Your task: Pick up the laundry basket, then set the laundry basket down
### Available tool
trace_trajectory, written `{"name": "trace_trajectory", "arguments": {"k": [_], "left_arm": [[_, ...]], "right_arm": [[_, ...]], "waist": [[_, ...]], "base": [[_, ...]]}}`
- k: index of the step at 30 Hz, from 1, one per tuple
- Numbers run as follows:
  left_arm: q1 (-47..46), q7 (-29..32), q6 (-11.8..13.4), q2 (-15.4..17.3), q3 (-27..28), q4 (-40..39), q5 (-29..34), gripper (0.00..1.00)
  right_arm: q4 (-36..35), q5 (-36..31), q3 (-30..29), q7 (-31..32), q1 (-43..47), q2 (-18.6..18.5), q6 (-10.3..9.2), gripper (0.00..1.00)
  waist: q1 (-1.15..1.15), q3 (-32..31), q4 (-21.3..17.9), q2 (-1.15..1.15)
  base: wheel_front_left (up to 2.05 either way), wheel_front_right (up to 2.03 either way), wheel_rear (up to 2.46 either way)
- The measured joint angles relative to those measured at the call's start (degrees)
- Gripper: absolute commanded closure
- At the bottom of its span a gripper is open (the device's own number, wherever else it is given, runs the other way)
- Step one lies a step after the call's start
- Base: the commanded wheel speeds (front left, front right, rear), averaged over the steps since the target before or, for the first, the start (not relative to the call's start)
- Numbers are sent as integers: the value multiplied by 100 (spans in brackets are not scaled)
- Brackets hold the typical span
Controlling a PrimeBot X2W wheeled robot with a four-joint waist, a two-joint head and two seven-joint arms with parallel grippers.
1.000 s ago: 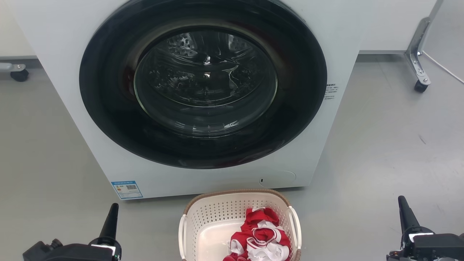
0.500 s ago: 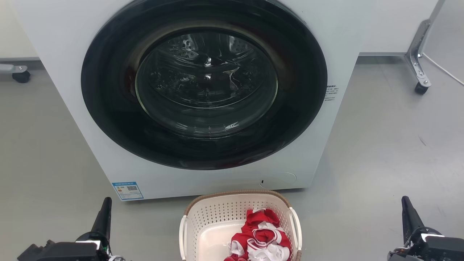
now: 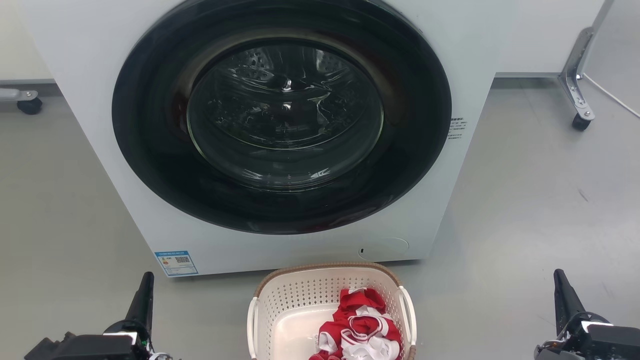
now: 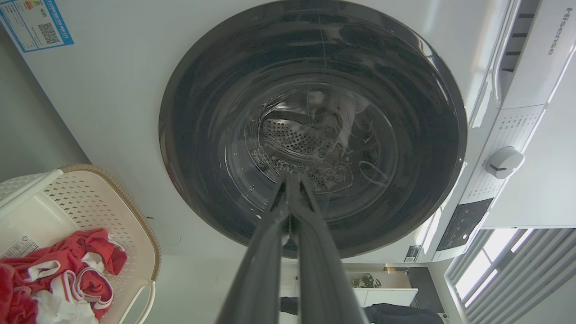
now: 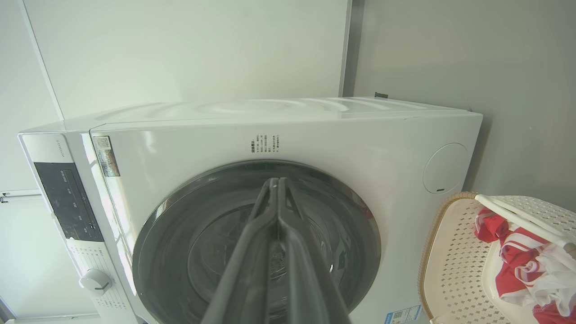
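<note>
Left end effector, right end effector edged outward | both closed, empty | laundry basket perforated cream plastic

A white front-loading washing machine stood on the smooth grey floor, its round dark glass door closed. A blue-bordered label sat low on its front. Crumpled red-and-white garments lay just before it. A grey metal leg on a black caster stood beside it.

lab-like laundry bay: washer on bare grey floor, castered frame.
</note>
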Motion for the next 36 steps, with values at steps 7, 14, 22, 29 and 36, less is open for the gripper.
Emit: {"name": "trace_trajectory", "arguments": {"k": [7,14,22,29,36], "left_arm": [[0,0,0,0,0,2,0,100],[0,0,0,-1,0,5,0,100],[0,0,0,-1,-1,8,0,100],[0,0,0,-1,-1,9,-1,100],[0,-1,0,-1,-1,10,-1,100]], "right_arm": [[1,0,0,0,-1,0,0,100],[1,0,1,0,-1,1,0,100],[1,0,1,0,-1,1,0,100],[1,1,1,0,-1,1,1,100],[2,1,1,0,-1,1,1,100]], "waist": [[-1,0,0,0],[-1,0,0,0],[-1,0,0,0],[0,0,0,0],[0,0,0,0]], "base": [[0,0,0],[0,0,0],[0,0,0],[0,0,0],[0,0,0]]}}
